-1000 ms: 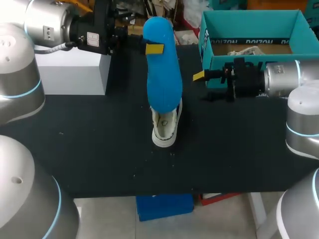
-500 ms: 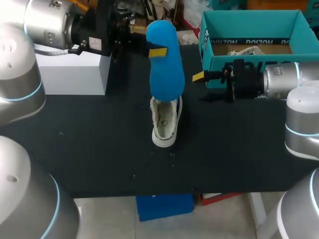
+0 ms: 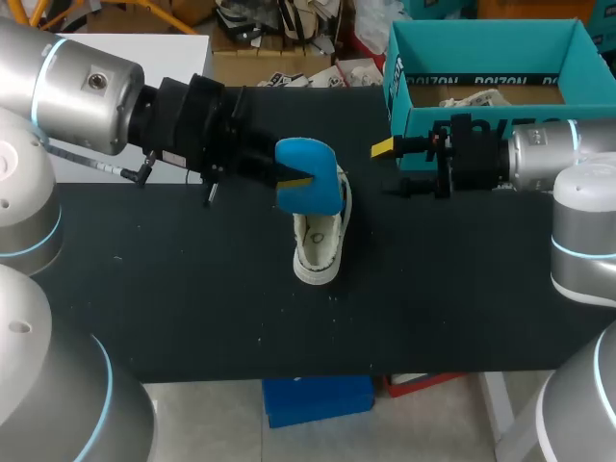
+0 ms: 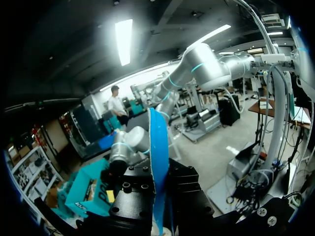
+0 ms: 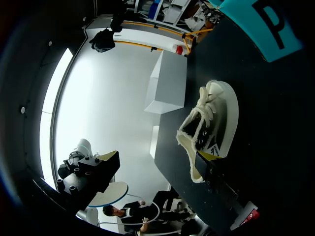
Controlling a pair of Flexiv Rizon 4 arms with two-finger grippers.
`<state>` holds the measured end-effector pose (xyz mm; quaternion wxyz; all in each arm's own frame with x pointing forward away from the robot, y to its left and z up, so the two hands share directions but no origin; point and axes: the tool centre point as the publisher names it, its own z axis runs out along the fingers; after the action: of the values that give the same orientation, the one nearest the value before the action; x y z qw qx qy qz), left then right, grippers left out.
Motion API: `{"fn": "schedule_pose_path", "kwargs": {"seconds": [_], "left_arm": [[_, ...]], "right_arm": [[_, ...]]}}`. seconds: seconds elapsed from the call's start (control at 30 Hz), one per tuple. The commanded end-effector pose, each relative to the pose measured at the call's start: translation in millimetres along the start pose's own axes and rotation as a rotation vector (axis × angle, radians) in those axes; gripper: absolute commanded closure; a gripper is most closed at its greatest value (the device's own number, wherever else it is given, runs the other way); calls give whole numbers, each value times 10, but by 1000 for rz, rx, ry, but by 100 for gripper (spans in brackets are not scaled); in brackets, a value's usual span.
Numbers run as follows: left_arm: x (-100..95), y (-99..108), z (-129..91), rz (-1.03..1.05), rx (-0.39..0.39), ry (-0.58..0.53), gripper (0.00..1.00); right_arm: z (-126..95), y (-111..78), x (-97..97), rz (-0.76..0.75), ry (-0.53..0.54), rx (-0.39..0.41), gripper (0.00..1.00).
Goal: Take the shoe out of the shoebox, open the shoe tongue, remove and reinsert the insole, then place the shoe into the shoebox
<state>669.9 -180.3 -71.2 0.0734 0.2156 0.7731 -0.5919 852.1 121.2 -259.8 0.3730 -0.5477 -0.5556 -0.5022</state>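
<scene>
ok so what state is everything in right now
insole: out of the shoe, held just above it
shoe: upright on the table, outside the shoebox
shoebox: open, no lid on
left gripper: fingers shut on the insole
right gripper: fingers open, empty, beside the shoebox

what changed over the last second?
The left gripper, shut on the blue insole, swung down and nearer, tipping the insole from face-on to the head camera to steep, one end down toward the far end of the shoe. The shoe, right gripper and shoebox stayed put.
</scene>
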Motion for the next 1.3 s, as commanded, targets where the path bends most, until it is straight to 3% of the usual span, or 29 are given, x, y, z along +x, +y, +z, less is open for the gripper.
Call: {"fn": "schedule_pose_path", "kwargs": {"seconds": [0.03, 0.47, 0.53, 0.57, 0.63, 0.67, 0.73, 0.77, 0.83, 0.87, 0.93, 0.97, 1.17, 1.3], "left_arm": [[53, -8, -20, 2, -4, -6, 100], [53, -8, -20, 2, -4, -6, 100], [127, -66, 5, 69, 6, -32, 100], [182, -75, 13, 140, -38, -52, 100], [313, -58, 20, 156, -17, -64, 100], [366, -47, 24, 250, -52, -83, 100], [489, 27, 25, 260, -52, -100, 100], [541, 67, 33, 342, -101, -105, 100], [645, 153, 40, 356, -103, -127, 100], [699, 194, 51, 419, -143, -136, 100], [783, 282, 77, 440, -97, -155, 100], [822, 340, 101, 501, -127, -162, 100], [995, 670, 237, 683, -92, -193, 100], [1106, 819, 291, 640, -85, -158, 100]], "right_arm": [[12, -6, -1, 0, 0, -3, 0], [12, -6, -1, 0, 0, -3, 0], [12, -6, -1, 0, 0, -3, 0], [12, -6, -1, 0, 0, -3, 0], [12, -6, -1, 0, 0, -3, 0], [12, -6, -1, 0, 0, -3, 0], [12, -6, -1, 0, 0, -3, 0], [12, -6, -1, 0, 0, -3, 0], [12, -6, -1, 0, 0, -3, 0], [12, -6, -1, 0, 0, -3, 0], [12, -6, -1, 0, 0, -3, 0], [12, -6, -1, 0, 0, -3, 0], [12, -6, -1, 0, 0, -3, 0], [12, -6, -1, 0, 0, -3, 0]]}}
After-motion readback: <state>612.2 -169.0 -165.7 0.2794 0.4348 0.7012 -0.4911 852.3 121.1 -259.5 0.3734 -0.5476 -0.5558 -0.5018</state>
